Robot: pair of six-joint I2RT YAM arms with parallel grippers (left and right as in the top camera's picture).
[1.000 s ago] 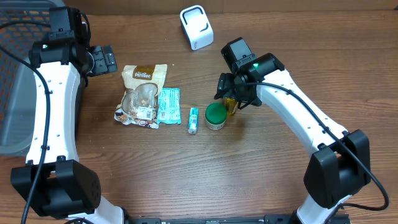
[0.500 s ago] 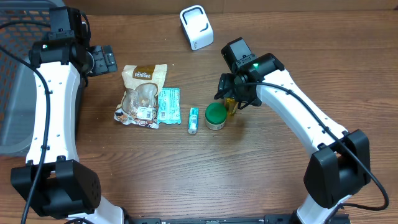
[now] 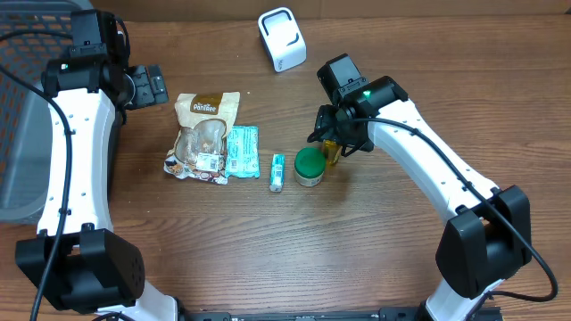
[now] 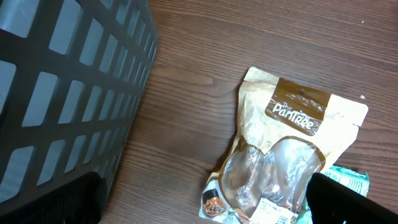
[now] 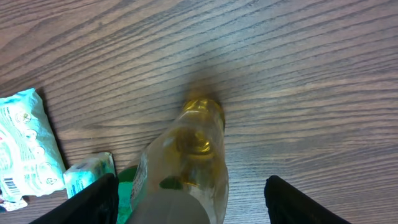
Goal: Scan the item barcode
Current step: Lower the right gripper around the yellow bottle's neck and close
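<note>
A small bottle of yellow liquid [image 3: 331, 152] with a white cap stands on the wooden table beside a green-lidded jar [image 3: 310, 166]. My right gripper [image 3: 335, 134] hovers over the bottle, jaws open on either side of it. In the right wrist view the bottle [image 5: 199, 149] sits between the fingers [image 5: 93, 199] with a gap on each side; nothing is gripped. A white barcode scanner [image 3: 282, 39] stands at the back of the table. My left gripper [image 3: 147, 86] is open at the far left, above bare table next to a snack pouch [image 4: 286, 149].
A snack pouch [image 3: 205, 134], a teal packet [image 3: 241, 150] and a small teal tube [image 3: 277, 171] lie in a row left of the jar. A dark mesh basket [image 3: 22, 134] fills the left edge, close to the left arm.
The right gripper's fingers have drawn in slightly around the bottle. The left arm and the items have not moved.
</note>
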